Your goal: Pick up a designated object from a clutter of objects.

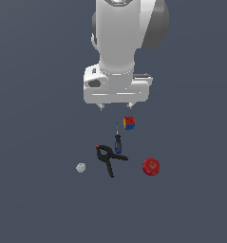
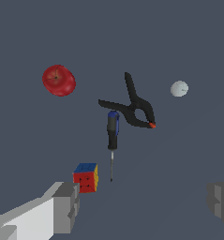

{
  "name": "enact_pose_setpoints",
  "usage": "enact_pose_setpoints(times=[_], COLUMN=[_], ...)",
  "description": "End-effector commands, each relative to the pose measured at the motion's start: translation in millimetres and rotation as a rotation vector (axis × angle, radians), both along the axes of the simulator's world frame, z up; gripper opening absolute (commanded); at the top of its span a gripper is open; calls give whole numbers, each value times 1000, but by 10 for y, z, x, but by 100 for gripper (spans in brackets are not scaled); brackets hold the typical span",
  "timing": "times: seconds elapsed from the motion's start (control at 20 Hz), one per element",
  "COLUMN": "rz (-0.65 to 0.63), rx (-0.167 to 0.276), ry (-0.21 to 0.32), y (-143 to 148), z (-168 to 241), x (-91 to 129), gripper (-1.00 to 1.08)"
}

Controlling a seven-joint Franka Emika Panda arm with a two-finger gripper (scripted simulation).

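- While the arm hangs straight down above the clutter, the gripper [image 1: 116,107] has its fingers [image 2: 66,206] wide apart, holding nothing.
- Cube [image 1: 129,123] lies nearest below it, then screwdriver [image 1: 118,141], clamp [image 1: 108,158] and ball [image 1: 80,167].
- Apple [image 1: 151,166] rests alone, toward the exterior view's right.

Dark floor [image 1: 34,204] under apple [image 1: 151,166], clamp [image 1: 108,158]
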State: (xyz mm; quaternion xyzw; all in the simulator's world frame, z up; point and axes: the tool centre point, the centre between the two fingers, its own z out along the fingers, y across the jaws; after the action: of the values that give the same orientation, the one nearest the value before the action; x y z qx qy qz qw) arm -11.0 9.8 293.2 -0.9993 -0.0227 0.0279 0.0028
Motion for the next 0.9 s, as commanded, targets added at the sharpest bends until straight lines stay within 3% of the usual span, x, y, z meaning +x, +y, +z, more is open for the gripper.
enact_pose_setpoints(times=[0.0,0.85], rz=[0,89], rx=[0,-15], ry=[0,-20], y=[0,191], z=[0,91], x=[0,62], gripper=[100,100])
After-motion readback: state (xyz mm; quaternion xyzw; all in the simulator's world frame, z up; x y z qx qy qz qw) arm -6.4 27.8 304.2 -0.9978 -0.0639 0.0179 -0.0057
